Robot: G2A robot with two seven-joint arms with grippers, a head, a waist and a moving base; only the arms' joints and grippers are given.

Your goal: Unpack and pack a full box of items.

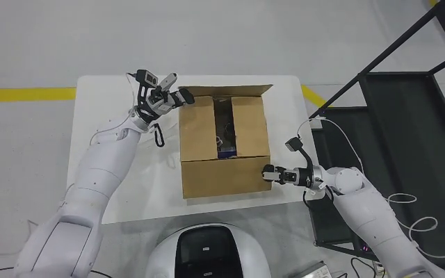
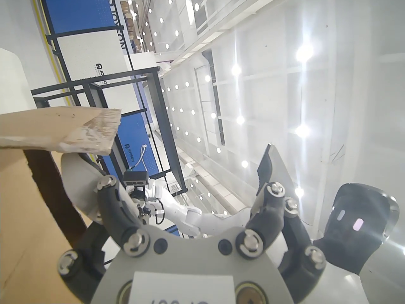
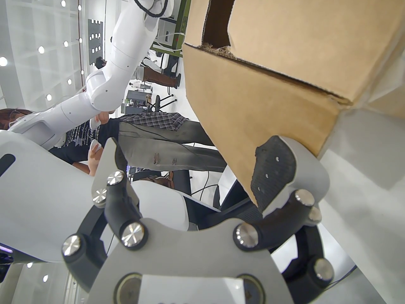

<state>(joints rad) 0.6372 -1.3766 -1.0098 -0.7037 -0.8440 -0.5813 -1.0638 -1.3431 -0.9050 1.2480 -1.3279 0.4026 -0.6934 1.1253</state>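
Observation:
A brown cardboard box (image 1: 222, 167) stands in the middle of the white table (image 1: 104, 104). Its two top flaps (image 1: 197, 128) lie nearly flat, and the gap between them shows dark and blue items (image 1: 226, 142) inside. My left gripper (image 1: 178, 89) is open at the box's far left corner, beside the raised back flap (image 2: 63, 128). In the left wrist view the left gripper (image 2: 171, 159) holds nothing. My right gripper (image 1: 267, 174) is open at the box's near right corner. One of its pads (image 3: 275, 172) sits right by the box's corner edge (image 3: 253, 112).
A black metal rack (image 1: 389, 139) stands close to the table's right side, with a white cable (image 1: 341, 132) running over it. A bare strip of table lies left of the box. A yellow line (image 1: 35, 94) runs across the floor on the left.

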